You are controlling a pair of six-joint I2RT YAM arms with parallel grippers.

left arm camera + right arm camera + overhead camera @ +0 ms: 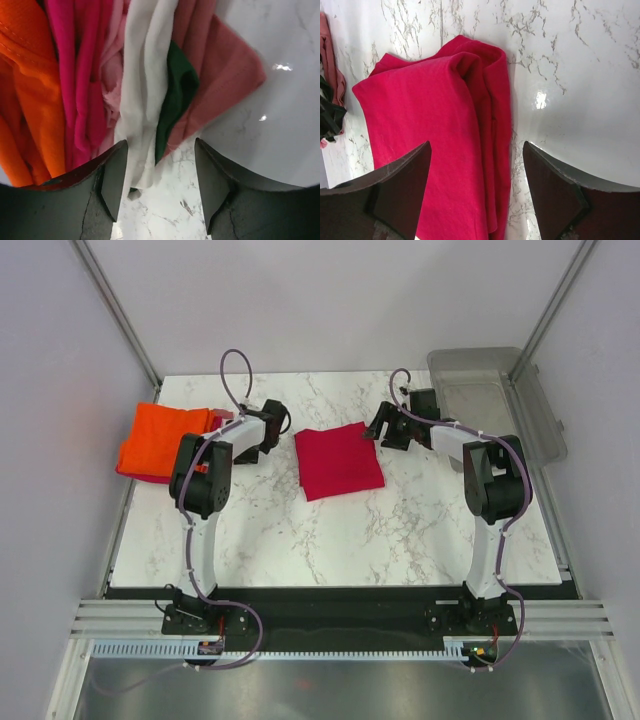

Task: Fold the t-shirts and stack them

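Near edge of table: we note both arm bases, left base and right base, bolted side by side below the marble-patterned table.
Centre of table: we find the crimson shirt lying folded into a rough rectangle, flat on the marble, between the two grippers and well apart from the pile.
Crimson shirt, detail: in the right wrist view we see a rolled fold along its long edge, with the corner beyond the fingers bunched.
Right gripper: fingers spread wide and pinching nothing; it stands just beside the crimson shirt's back right corner, the cloth showing in the gap between the fingers.
Left gripper: fingers parted and gripping nothing; it sits at the right edge of the pile, bare marble showing between the fingertips.
Pile, back left: we record the orange shirt on top, reaching the table's left edge.
Pile edges, left wrist view: side by side we count orange, a pink layer, a white layer, a dark green layer and a dusty-red layer; the white edge reaches one finger.
Back right corner: a clear grey bin stands on the marble; we cannot tell its contents.
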